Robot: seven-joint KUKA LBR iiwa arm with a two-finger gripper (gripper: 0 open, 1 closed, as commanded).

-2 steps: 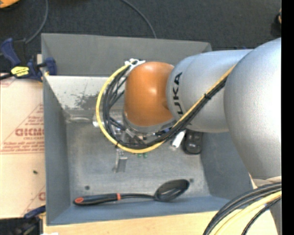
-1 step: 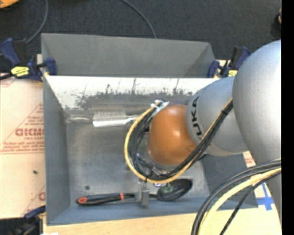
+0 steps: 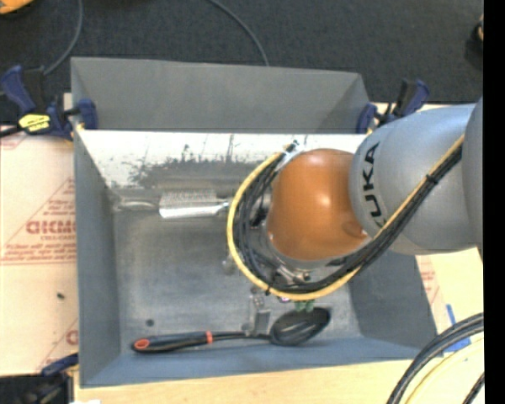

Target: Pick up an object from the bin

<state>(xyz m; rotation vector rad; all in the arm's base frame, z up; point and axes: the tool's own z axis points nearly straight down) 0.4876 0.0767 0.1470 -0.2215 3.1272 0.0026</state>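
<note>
A long black spoon (image 3: pixel 236 337) lies along the bin's front wall. Its dark bowl points right and its handle, with a red band and a red tip, points left. My gripper (image 3: pixel 258 311) hangs below the orange cover, low in the bin, directly above the spoon's neck where the handle meets the bowl. The cover and cables hide most of the gripper, so I cannot make out whether it touches the spoon.
A silvery-white elongated thing (image 3: pixel 188 204) lies near the bin's back wall, left of the arm. The arm and its orange cover hang over the bin's right half. Bare grey floor stretches across the left and middle.
</note>
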